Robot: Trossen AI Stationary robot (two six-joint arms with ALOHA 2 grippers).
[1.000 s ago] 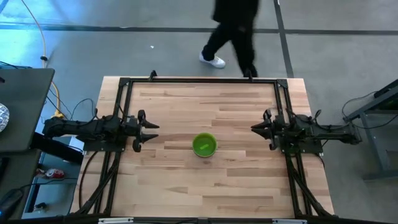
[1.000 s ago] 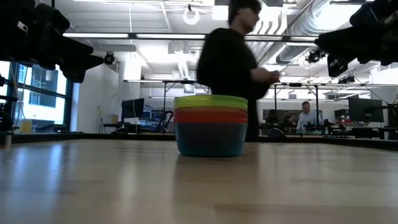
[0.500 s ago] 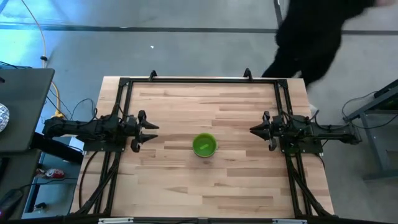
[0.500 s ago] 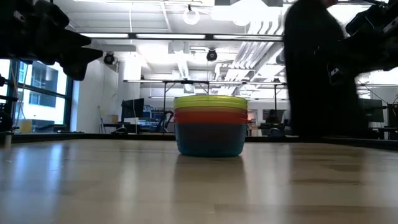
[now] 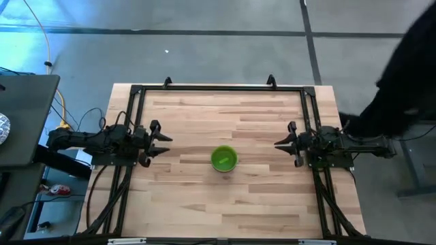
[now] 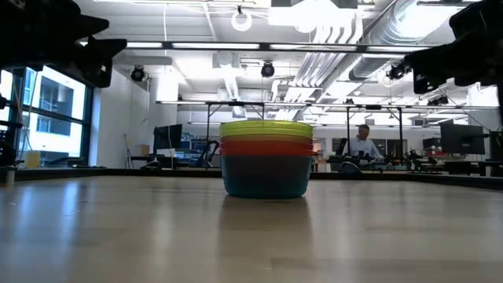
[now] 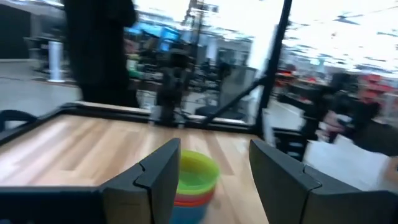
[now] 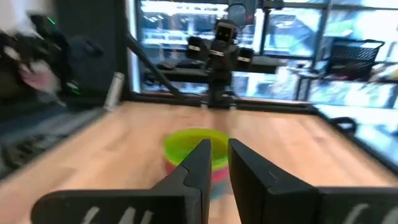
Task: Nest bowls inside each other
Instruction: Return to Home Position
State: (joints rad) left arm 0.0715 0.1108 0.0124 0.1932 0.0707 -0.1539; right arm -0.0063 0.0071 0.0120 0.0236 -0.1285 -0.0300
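The bowls (image 5: 223, 159) stand nested in one stack at the table's middle, resting on the wood by the bottom bowl's base. In the low view the stack (image 6: 266, 157) shows a green rim on top, red below it and teal at the bottom; the other colours are hidden inside. My left gripper (image 5: 165, 145) hovers open to the left of the stack (image 7: 198, 176), above the table. My right gripper (image 5: 278, 142) hovers to the right of the stack (image 8: 186, 142), its fingers almost together. Neither gripper touches a bowl.
A black frame rail (image 5: 218, 88) runs along the far edge and down both sides of the table. A person in dark clothes (image 5: 412, 75) stands off the far right corner. Another person (image 6: 363, 142) sits in the room behind. Bare wood (image 5: 225, 204) surrounds the stack.
The person has walked along the far edge from the middle toward the table's right. In the low view my left gripper has risen a little. The stack of bowls has stayed where it was.
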